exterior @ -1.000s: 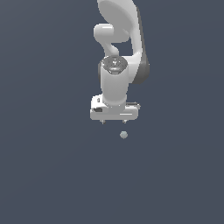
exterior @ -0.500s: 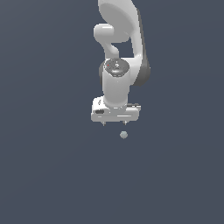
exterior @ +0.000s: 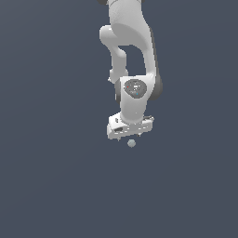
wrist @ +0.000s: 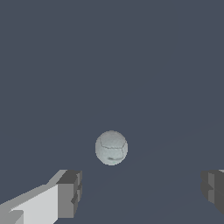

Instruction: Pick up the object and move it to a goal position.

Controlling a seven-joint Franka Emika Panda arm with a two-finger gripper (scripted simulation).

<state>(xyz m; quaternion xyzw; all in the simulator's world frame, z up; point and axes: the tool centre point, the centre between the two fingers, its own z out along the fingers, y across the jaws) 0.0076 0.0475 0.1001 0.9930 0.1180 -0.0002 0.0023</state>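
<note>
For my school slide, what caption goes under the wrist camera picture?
Robot hand open, its fingers spread wide, with the small grey-green ball just ahead on the dark floor.

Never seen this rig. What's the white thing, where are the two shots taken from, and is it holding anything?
These are simulator renders, not photos. The white jointed machine is a Franka Panda robot arm, hanging down into the exterior view. At its lower end is its hand, with two fingers. The exterior view comes from a camera off the arm; the other comes from a camera on the wrist, looking out past the grey finger pads. The tiny pale grey-green matte ball is what it must pick up. It lies on the plain dark grey surface, just under the hand. The fingers stand wide apart, clear of the ball, so nothing is held.
</note>
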